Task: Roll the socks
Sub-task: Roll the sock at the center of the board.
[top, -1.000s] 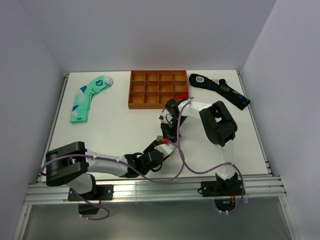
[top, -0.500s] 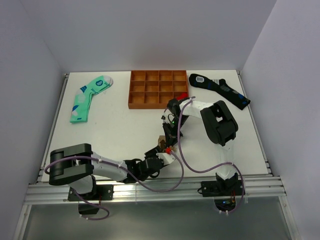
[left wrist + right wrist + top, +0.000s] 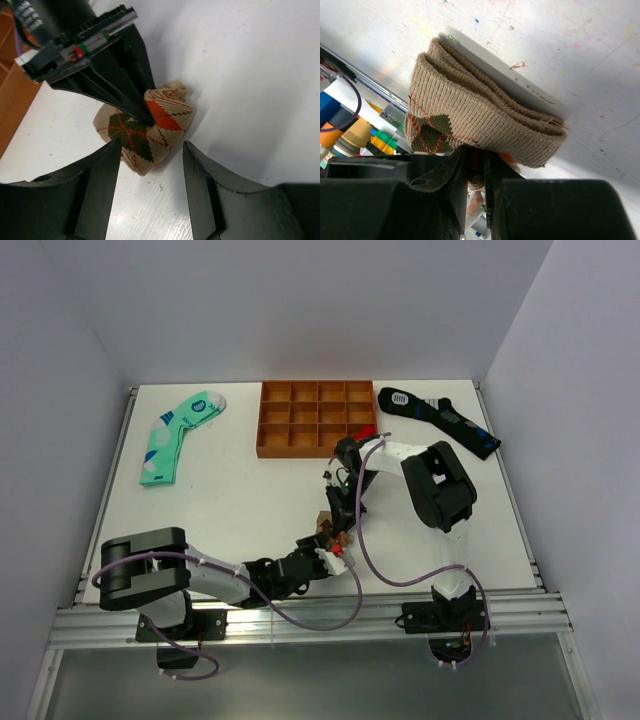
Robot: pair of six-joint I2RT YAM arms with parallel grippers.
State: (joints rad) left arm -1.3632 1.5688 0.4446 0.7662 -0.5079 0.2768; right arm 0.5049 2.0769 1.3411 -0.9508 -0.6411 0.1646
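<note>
The right gripper (image 3: 475, 156) is pinching the folded socks (image 3: 480, 117). The left gripper (image 3: 151, 150) is standing released, jaws apart either side of the bundle's end. The socks are lying on the table (image 3: 230, 490) at six o'clock from the orange tray (image 3: 300, 451), with the long axis running ten to four in the right wrist view. The tray's contents are probably too small to tell.

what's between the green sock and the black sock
The orange compartment tray lies between the green sock and the black sock, bare table either side of it, in the top view.
</note>
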